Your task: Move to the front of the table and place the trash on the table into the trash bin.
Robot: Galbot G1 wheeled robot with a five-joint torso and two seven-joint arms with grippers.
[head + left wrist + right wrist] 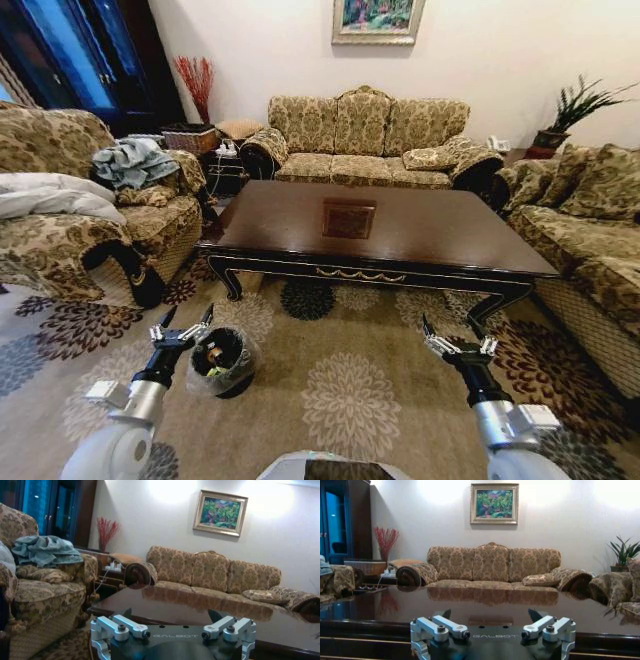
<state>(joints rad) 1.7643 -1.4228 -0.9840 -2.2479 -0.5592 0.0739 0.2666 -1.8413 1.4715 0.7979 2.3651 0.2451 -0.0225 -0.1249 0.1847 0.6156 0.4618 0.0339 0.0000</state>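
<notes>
Both arms reach forward from the shoulders at the lower edge of the head view, held low and roughly parallel. The left hand [181, 322] sits at about eight o'clock, its two fingers spread apart and pointing toward twelve o'clock, gripping nothing. The right hand [459, 334] sits at about four o'clock in the same pose, fingers spread wide and carrying nothing. Each wrist is straight, in line with its forearm.
</notes>
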